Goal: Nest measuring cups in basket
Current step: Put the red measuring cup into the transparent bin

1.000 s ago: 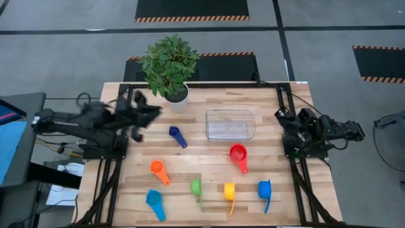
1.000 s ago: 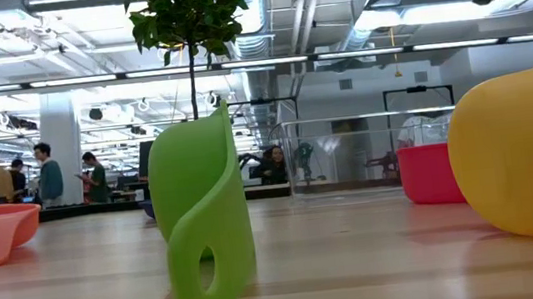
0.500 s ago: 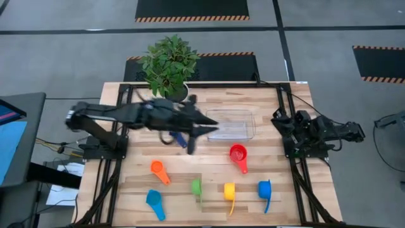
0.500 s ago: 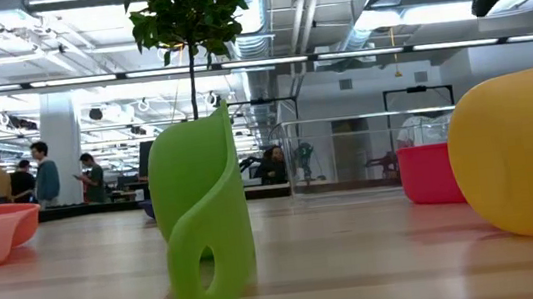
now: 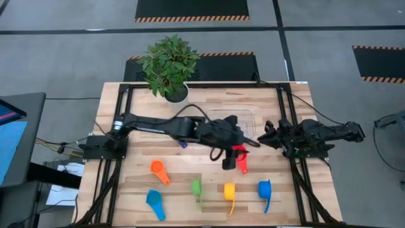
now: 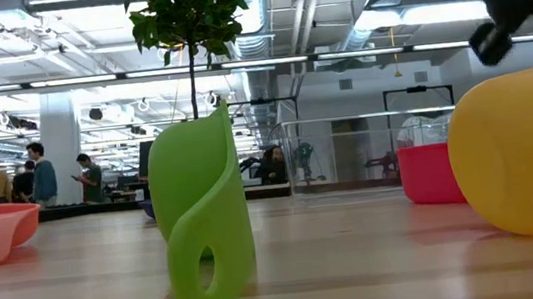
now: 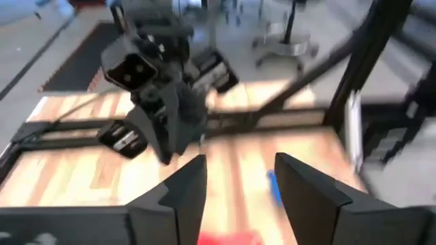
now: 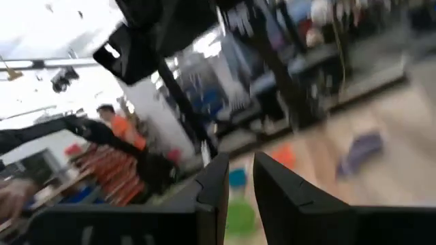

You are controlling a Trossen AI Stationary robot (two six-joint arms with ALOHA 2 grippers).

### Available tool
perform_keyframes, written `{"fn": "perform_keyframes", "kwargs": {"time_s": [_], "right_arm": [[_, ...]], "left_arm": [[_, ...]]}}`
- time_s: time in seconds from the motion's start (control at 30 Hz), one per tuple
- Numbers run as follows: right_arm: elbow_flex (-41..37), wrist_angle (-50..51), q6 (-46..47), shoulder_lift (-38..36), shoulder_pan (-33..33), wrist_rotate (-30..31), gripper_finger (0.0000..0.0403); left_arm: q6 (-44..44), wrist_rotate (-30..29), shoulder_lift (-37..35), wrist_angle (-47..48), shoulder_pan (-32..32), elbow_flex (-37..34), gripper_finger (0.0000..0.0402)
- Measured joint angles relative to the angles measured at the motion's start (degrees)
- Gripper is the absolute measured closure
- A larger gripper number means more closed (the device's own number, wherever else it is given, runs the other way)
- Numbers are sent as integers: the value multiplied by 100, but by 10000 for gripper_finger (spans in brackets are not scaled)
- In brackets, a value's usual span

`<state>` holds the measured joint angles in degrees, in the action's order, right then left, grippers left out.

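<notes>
My left gripper (image 5: 229, 159) reaches across the table and hangs open well above the red cup (image 5: 239, 157), whose rim shows red below its fingers (image 7: 228, 238). The clear basket (image 5: 245, 124) stands behind it, partly hidden by the arm. The dark blue cup (image 5: 182, 144) peeks out under the arm. Orange (image 5: 158, 171), light blue (image 5: 154, 202), green (image 5: 196, 187), yellow (image 5: 229, 192) and blue (image 5: 264, 190) cups lie along the near side. My right gripper (image 5: 264, 137) hovers at the right, open by a narrow gap (image 8: 235, 187), with nothing in it.
A potted plant (image 5: 168, 66) in a white pot stands at the far left corner. Black frame rails (image 5: 285, 120) run along both sides of the table. People stand in the room beyond the table (image 6: 38, 175).
My left arm has swung from the table's left edge toward the right, past the dark blue cup, and now hangs over the red cup. My right gripper has reached a little toward the table's left. The cups and basket have stayed in place.
</notes>
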<state>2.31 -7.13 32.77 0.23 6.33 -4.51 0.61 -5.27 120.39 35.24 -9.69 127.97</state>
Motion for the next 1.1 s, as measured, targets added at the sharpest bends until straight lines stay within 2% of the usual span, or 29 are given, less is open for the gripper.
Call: {"fn": "perform_keyframes", "kwargs": {"time_s": [0.1,0.2,0.33,0.43,0.6,0.87,1.1], "right_arm": [[-2,817,692,4,-1,-525,310],[127,1188,1021,74,52,-1032,310],[582,2451,1124,80,188,-1059,310],[829,3780,1228,90,304,-1034,310],[1138,5357,1354,84,420,-624,310],[1200,5568,1418,98,445,-341,310],[1189,5656,1431,90,445,-279,310]], "left_arm": [[424,-5,458,848,-72,654,222],[710,-17,598,930,-131,552,221],[897,-154,665,946,-130,470,221],[753,-162,948,954,-118,434,221],[706,-612,1321,404,-135,447,221],[211,-573,1465,737,-140,445,221],[622,-555,1698,928,-226,425,221]]}}
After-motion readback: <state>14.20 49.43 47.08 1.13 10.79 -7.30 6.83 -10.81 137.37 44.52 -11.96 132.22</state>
